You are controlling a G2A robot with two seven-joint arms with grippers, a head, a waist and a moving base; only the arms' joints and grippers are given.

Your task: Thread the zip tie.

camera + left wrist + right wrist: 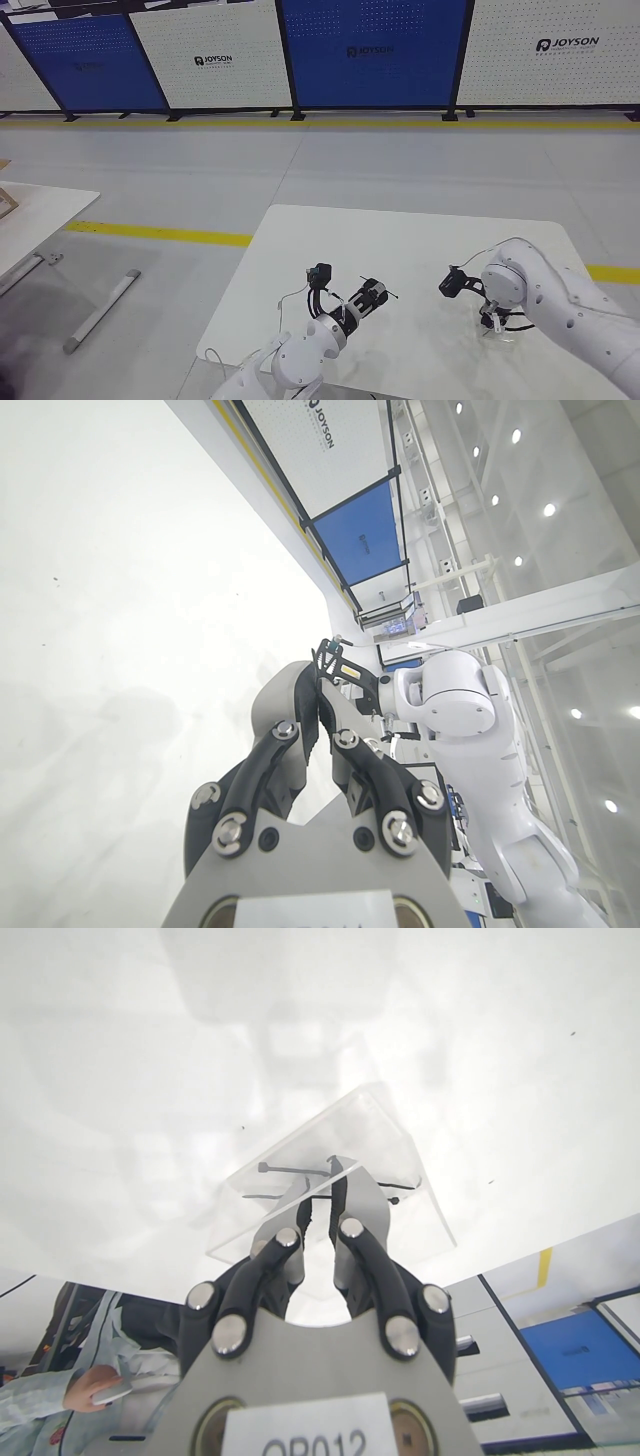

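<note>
Perhaps three zip ties [290,1170] (clear tray [300,1134])

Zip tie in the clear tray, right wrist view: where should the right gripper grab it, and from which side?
Likely mid-strap, from straight above. The zip tie lies flat on the floor of the clear tray, and the walls block a sideways approach. The open right gripper should close across the thin strap, not along it.

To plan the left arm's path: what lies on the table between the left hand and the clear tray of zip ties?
Nothing. In the top view, the table between the left hand and the clear tray is bare white surface.
</note>
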